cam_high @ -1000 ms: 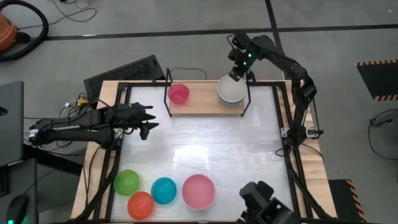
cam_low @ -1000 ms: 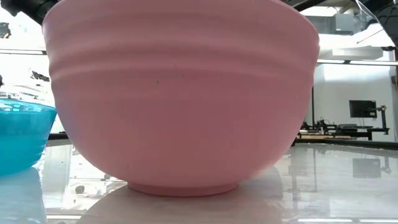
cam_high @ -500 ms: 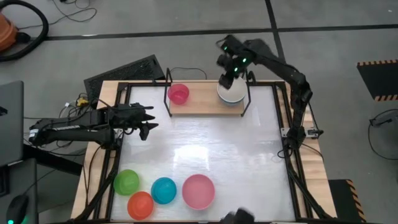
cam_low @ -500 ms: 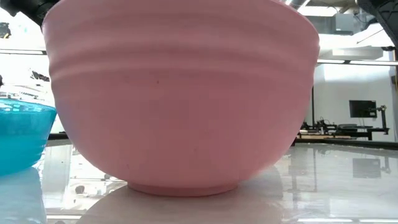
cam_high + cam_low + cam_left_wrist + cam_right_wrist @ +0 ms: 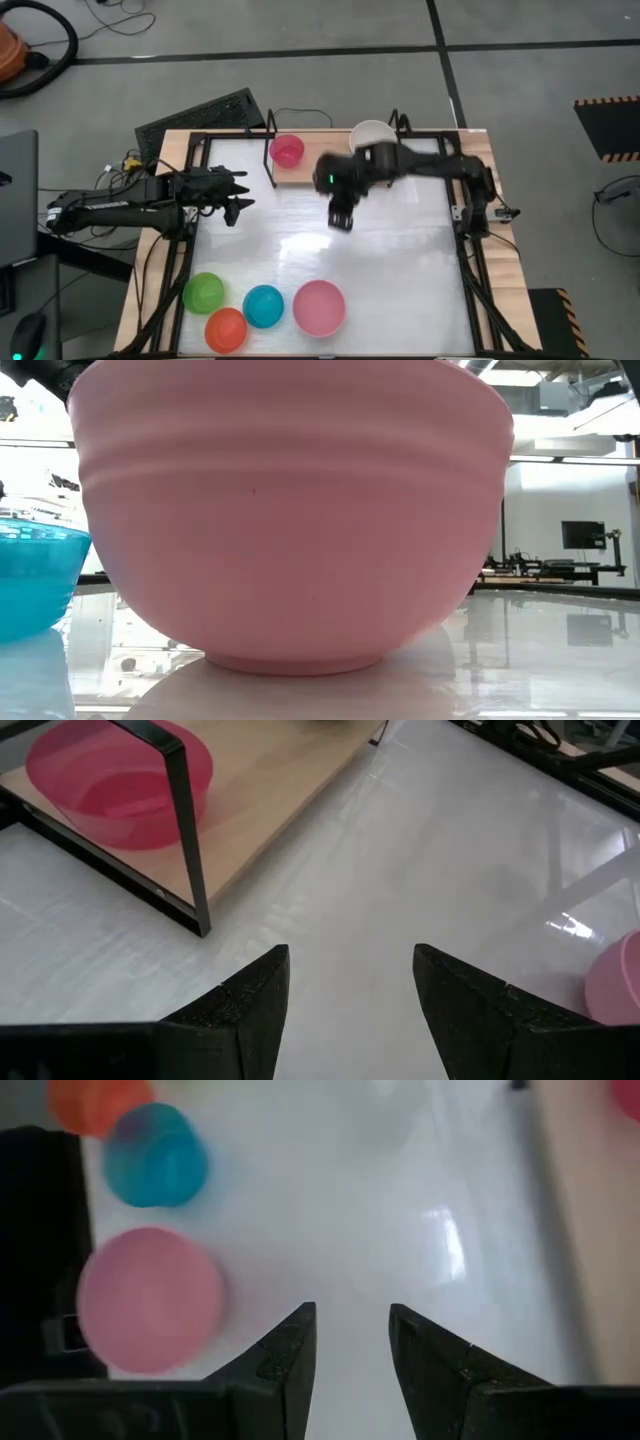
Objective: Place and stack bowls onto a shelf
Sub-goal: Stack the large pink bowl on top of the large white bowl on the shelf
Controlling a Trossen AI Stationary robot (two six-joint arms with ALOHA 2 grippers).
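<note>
Right gripper (image 5: 341, 220) empty over the table's (image 5: 400, 260) middle, fingers parted. Cream-white bowl (image 5: 370, 132) apparently resting on the shelf (image 5: 310, 172) near the magenta bowl (image 5: 287, 151). Left gripper (image 5: 238, 193) parked at the left edge, fingers apart.

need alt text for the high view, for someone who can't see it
Seen from above, the right gripper hangs open and empty over the middle of the white table. Behind it, the shelf holds a magenta bowl and a white bowl. Green, orange, cyan and pink bowls wait at the near edge; the left gripper rests at the left.
</note>
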